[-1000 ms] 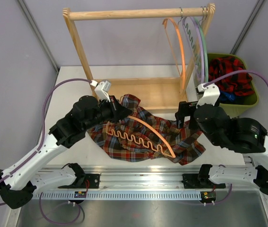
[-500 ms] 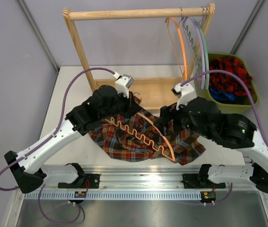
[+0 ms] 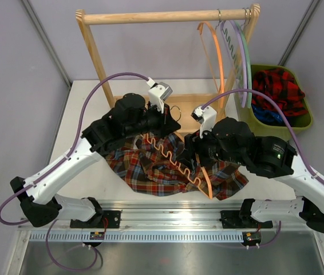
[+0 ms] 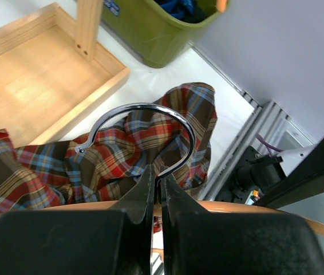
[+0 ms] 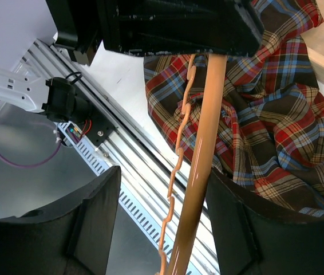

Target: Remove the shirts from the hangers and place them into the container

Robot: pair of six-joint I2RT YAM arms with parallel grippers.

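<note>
The brown, navy and orange-red tartan shirt (image 3: 150, 169) lies crumpled on the table. Over it slants an orange wavy-edged hanger (image 3: 179, 163), raised at its hook end. My left gripper (image 4: 158, 172) is shut on the stem of its metal hook (image 4: 145, 109); from above, the left gripper (image 3: 170, 119) is by the rack's tray. My right gripper (image 5: 165, 223) is open, straddling the hanger's bar (image 5: 199, 183), which runs close to the right finger (image 5: 248, 223). The olive container (image 3: 299, 121) at the right holds the red-and-black shirt (image 3: 279, 86).
The wooden rack (image 3: 168, 17) stands at the back, with its tray (image 3: 193, 106) under it. Orange (image 3: 220, 57), lilac and pale green hangers (image 3: 247, 63) hang empty at its right end. A blue garment (image 3: 268, 116) shows in the container. The metal rail (image 3: 173, 220) runs along the near edge.
My left gripper has lifted the hanger's hook end up and toward the rack. My right arm has swung left over the shirt, and its jaws have narrowed around the hanger bar.
</note>
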